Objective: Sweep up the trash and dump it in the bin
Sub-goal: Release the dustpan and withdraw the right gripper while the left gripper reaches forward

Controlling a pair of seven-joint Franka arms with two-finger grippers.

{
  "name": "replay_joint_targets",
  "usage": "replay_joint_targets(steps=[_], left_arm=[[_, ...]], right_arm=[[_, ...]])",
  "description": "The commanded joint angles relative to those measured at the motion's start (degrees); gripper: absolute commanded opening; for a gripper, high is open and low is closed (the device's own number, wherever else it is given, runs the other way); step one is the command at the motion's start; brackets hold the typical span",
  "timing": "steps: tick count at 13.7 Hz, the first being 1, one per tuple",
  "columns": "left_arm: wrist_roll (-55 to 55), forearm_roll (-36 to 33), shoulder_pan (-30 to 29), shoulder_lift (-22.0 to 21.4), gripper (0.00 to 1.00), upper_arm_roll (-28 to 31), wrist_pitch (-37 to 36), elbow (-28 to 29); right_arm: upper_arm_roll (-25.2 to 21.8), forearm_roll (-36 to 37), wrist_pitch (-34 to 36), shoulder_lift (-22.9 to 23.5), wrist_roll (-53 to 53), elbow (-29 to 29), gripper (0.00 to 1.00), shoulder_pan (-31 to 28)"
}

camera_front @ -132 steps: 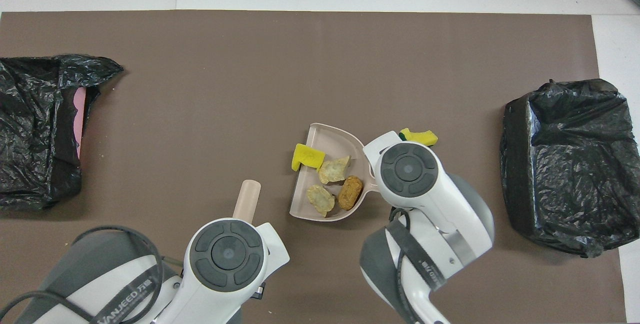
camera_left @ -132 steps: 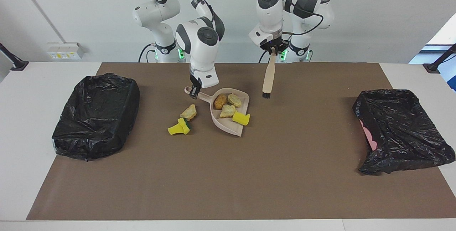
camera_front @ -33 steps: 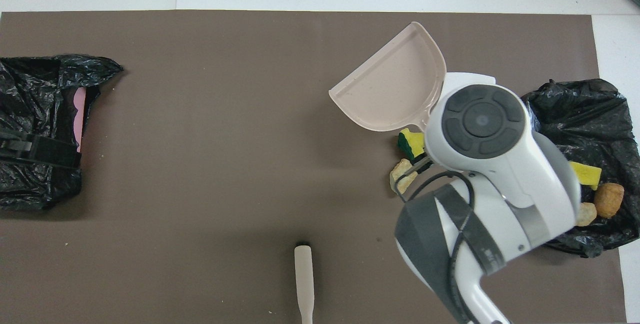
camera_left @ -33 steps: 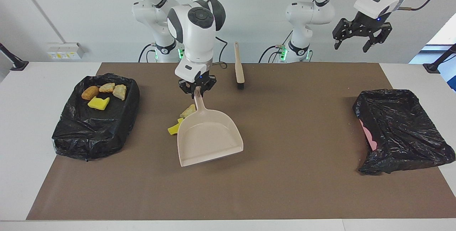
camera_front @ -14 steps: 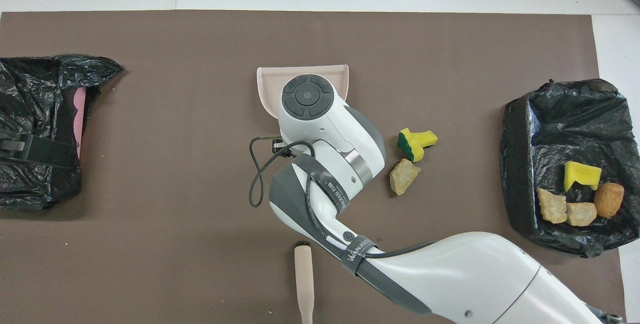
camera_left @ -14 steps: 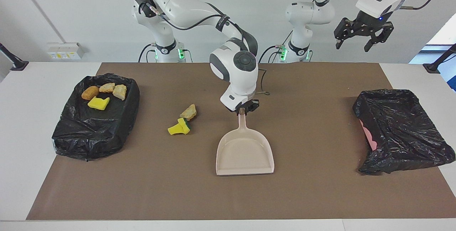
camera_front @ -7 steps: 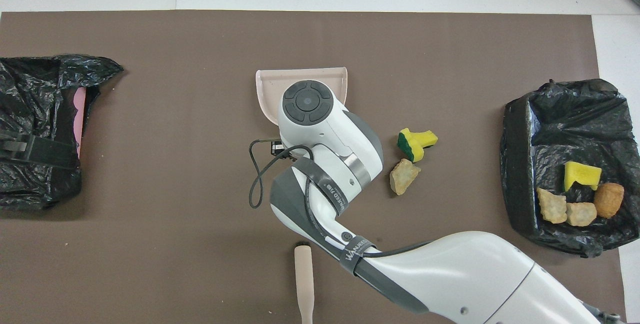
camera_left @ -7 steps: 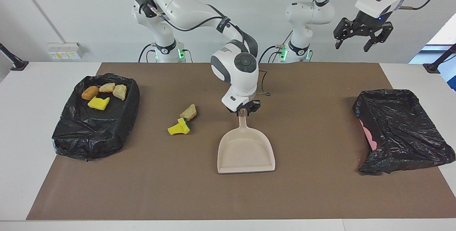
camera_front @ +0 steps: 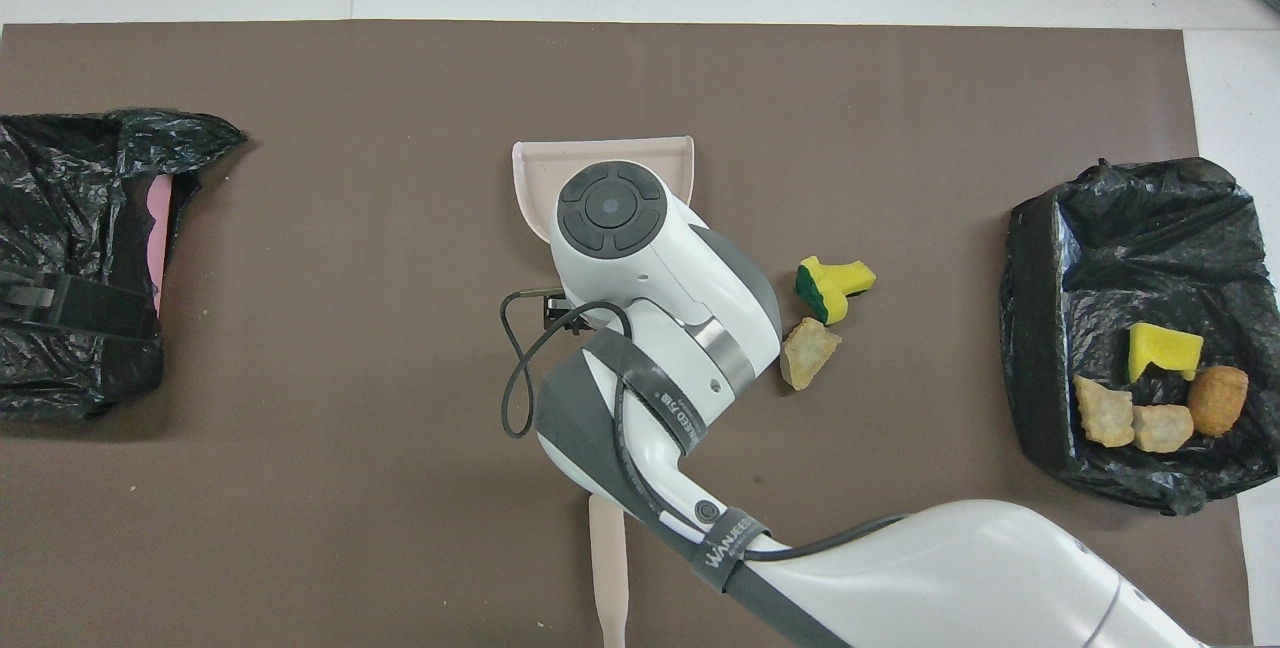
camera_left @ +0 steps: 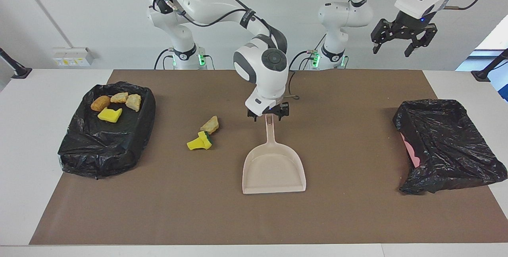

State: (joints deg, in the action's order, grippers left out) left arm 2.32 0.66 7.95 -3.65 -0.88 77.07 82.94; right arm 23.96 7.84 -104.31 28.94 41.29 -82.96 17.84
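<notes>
A dark strap [camera_front: 722,540] around the right arm [camera_front: 900,568], at the lower middle of the overhead frame, reads "WANJEED". No other writing is legible.

You have open mat on every side of the dustpan [camera_left: 274,169], with the right gripper [camera_left: 268,113] spread just above the end of its handle. Toward the right arm's end, the two loose scraps [camera_left: 202,134] lie between the dustpan and the bin [camera_left: 105,146] holding four pieces. The brush [camera_front: 607,568] lies close to the robots, and the left gripper [camera_left: 399,43] hangs high, spread, clear of the table.
</notes>
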Motion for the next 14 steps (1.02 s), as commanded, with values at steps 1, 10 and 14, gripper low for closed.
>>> replay_joint_targets(steps=[1,10,14], left_arm=[[0.32,-0.49,0.40,-1.36,1.00,-0.17,1.84,1.78],[-7.14,-0.40,11.19,1.00,1.00,-1.32,19.04,12.57],[-9.94,-0.14,16.91,5.30,1.00,-1.32,28.55,18.05]], right_arm=[[0.21,-4.13,1.30,-8.26,-1.30,-7.10,1.00,-0.70],[0.21,-17.22,-4.72,-32.60,-2.80,-37.83,1.00,5.97],[0.21,-22.78,-9.67,-38.08,-2.19,-46.84,1.00,11.76]])
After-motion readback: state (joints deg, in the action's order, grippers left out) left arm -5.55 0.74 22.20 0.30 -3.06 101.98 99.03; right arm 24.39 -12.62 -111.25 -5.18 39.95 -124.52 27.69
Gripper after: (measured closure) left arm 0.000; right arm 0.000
